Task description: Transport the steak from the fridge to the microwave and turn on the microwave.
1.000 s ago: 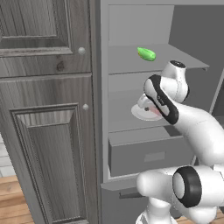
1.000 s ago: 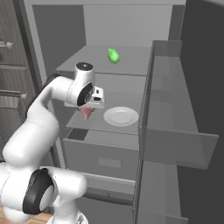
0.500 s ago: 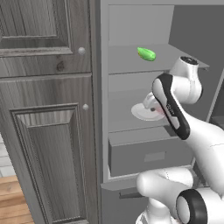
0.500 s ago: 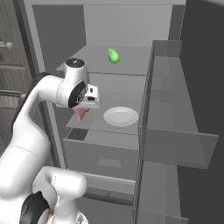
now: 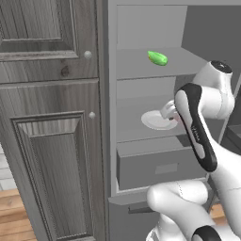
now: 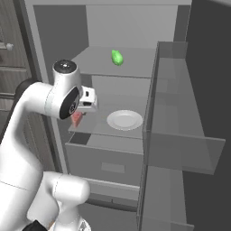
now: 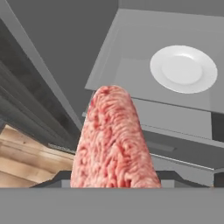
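Note:
The fridge (image 5: pixel 136 66) stands open, showing grey shelves and a wide drawer (image 5: pixel 155 164). My gripper (image 6: pixel 78 115) is shut on the steak (image 6: pixel 76 119), a pinkish-red slab hanging below the hand. It hangs at the front left edge of the middle shelf (image 6: pixel 97 128), left of the white plate (image 6: pixel 125 120). In the hand view the steak (image 7: pixel 113 140) rises large from the gripper (image 7: pixel 113 181), with the plate (image 7: pixel 183 69) beyond it on the shelf. From the left base my own arm covers most of the steak (image 5: pixel 178 117). The microwave is out of view.
A bright green vegetable (image 5: pixel 157 58) lies on the upper shelf. The open fridge door (image 6: pixel 180 113) with its bins stands close on the right. A dark wood-panelled cabinet (image 5: pixel 52 141) flanks the fridge on the left. Wooden floor (image 7: pixel 22 153) lies below.
The hand has drawn back out of the middle shelf with the steak in it, away from the plate and toward the fridge's front left edge.

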